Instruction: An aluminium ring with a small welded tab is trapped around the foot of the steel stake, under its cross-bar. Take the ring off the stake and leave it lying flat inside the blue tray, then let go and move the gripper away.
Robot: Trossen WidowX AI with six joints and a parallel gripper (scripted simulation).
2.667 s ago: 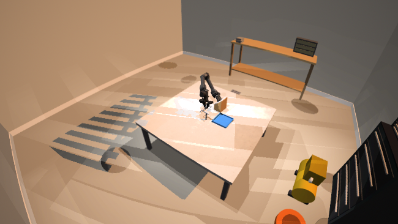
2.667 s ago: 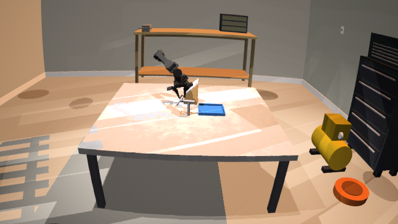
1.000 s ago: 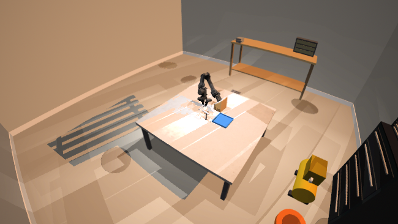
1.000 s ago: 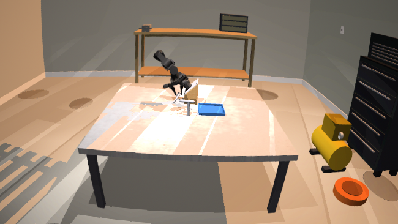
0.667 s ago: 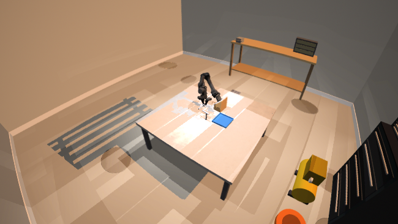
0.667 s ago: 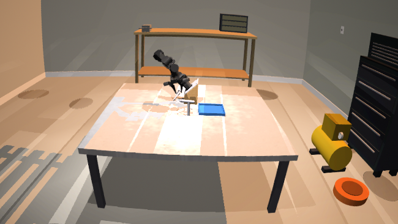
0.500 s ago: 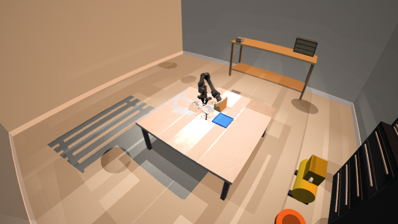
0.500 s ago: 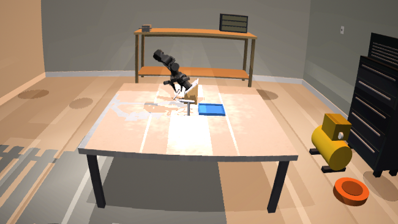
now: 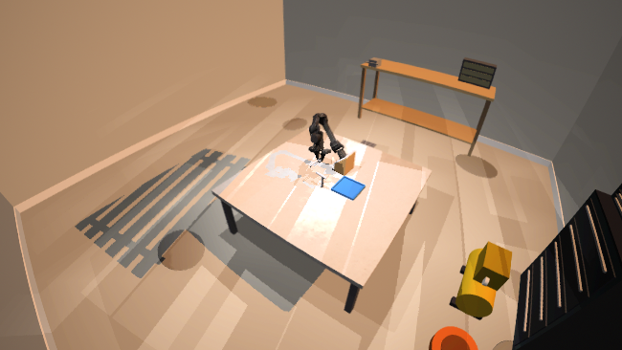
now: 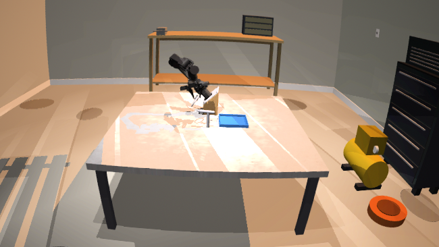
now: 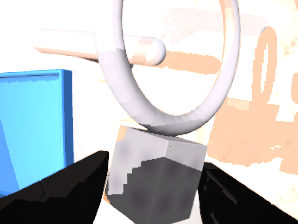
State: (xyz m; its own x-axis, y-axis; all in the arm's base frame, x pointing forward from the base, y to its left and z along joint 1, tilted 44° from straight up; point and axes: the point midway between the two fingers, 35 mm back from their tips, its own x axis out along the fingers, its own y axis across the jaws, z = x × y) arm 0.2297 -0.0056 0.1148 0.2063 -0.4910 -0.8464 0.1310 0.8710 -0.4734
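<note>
One block-like welded tab [image 11: 155,175] is pinched in the end effector [image 10: 192,105] [image 11: 154,187], the right hold: flat-faced on a stiff, probably light, slick aluminium ring [image 11: 117,75], raised near the table's [image 9: 356,282] [image 10: 209,173] far edge.

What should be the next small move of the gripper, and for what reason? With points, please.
I would move the gripper [image 9: 320,158] [image 10: 194,96] [image 11: 157,161] sideways toward the blue tray [image 9: 348,187] [image 10: 233,121] [image 11: 30,120], keeping its height: it grips the tab [image 11: 155,175], the ring [image 9: 315,164] [image 10: 195,100] [image 11: 172,125] appears raised clear of the cross-bar [image 9: 321,175] [image 10: 205,111] [image 11: 90,46], and the tray lies beyond the stake [image 9: 322,183] [image 10: 208,121].
</note>
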